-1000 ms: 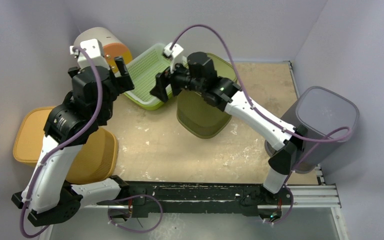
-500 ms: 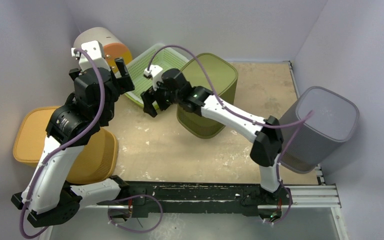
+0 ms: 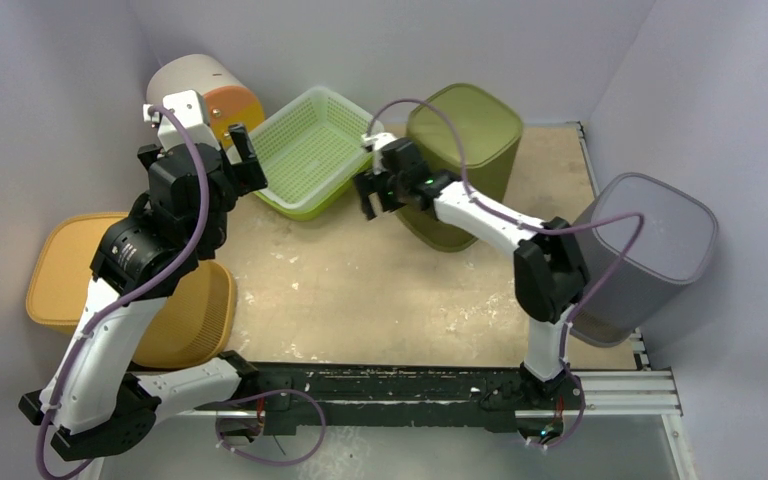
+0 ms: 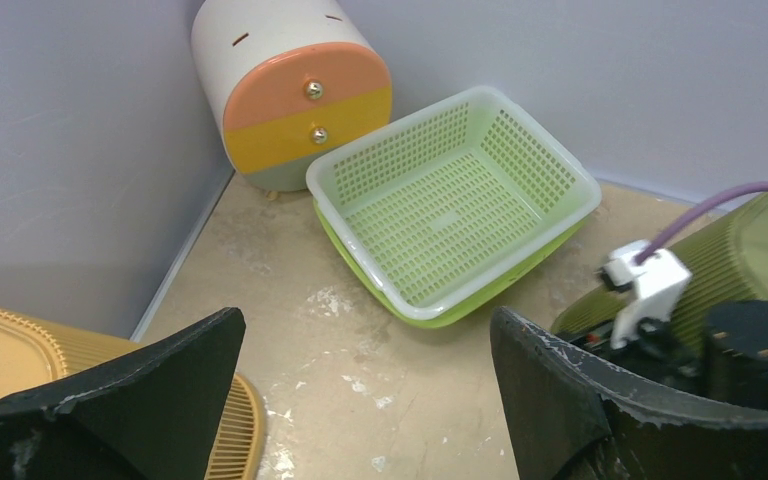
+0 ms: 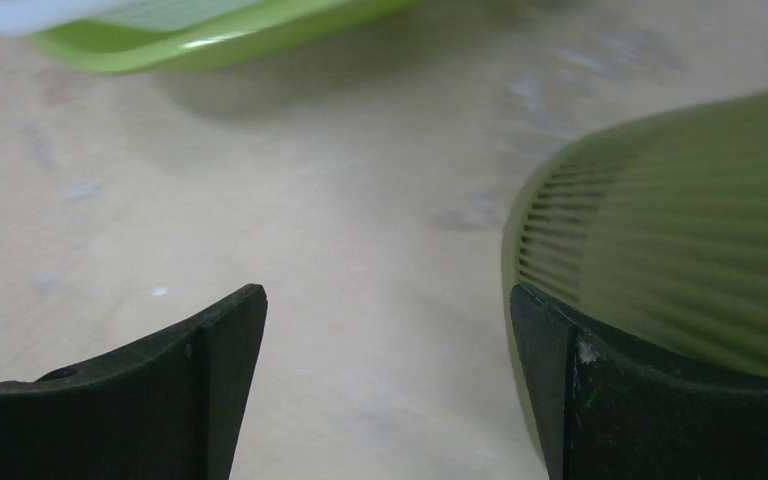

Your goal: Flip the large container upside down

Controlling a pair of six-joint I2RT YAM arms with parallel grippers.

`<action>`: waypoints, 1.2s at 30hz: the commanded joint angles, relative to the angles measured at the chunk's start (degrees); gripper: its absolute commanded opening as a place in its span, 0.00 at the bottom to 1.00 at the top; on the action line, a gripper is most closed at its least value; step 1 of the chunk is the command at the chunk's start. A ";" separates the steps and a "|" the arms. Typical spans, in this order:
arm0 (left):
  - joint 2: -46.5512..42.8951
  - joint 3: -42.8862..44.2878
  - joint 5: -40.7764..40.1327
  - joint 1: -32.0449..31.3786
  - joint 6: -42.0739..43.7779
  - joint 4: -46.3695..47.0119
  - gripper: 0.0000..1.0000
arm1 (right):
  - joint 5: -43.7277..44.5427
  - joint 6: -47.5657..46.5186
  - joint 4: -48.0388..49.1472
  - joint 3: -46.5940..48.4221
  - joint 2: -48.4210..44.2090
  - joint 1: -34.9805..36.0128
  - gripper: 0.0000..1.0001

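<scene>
Olive-green ribbed plastic container [image 3: 465, 125] sits toward the back edge of the beige tabletop [image 3: 360, 290], a bit right of centre, closed flat base facing up and mouth turned down to the tabletop. In the right wrist view its ribbed wall and rim [image 5: 680, 250] come down to the surface at the right of the frame; can't tell if the rim lies flat all round. Right gripper [image 3: 368, 192] is low, just beside the container's left side, jaws spread wide and released, bare tabletop between the fingertips [image 5: 385, 300]. Left gripper [image 3: 243, 152] is raised over the back left part of the tabletop, also spread wide with nothing in it [image 4: 365, 325]; the container's ribbed side [image 4: 740, 255] shows at the right of the left wrist view. Pale green perforated plastic basket [image 3: 310, 150] is nested in a darker lime one, tilted, near the back edge left of centre and left of the olive container. White cylindrical drawer unit [image 3: 195, 80] with orange and yellow drawer fronts and small brass knobs [image 4: 290, 90] is in the back left corner. Mustard-yellow ribbed plastic bin [image 3: 60, 280] is at the left edge, partly behind the left arm. Grey rounded plastic bin [image 3: 650, 240] is at the right edge, well apart from the olive one.
</scene>
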 commanded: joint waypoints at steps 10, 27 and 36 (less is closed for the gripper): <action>-1.20 -1.16 0.12 -0.19 -1.20 0.49 0.90 | 3.17 0.12 10.42 -10.63 -7.03 -21.31 0.94; -1.27 -2.28 -0.57 -0.14 -0.96 -1.44 0.90 | 11.10 4.11 10.38 -6.70 -1.72 -32.95 0.99; -0.72 -3.23 0.37 -0.17 -1.08 -1.21 0.90 | 10.43 -0.96 9.03 -6.99 -6.73 -31.69 1.00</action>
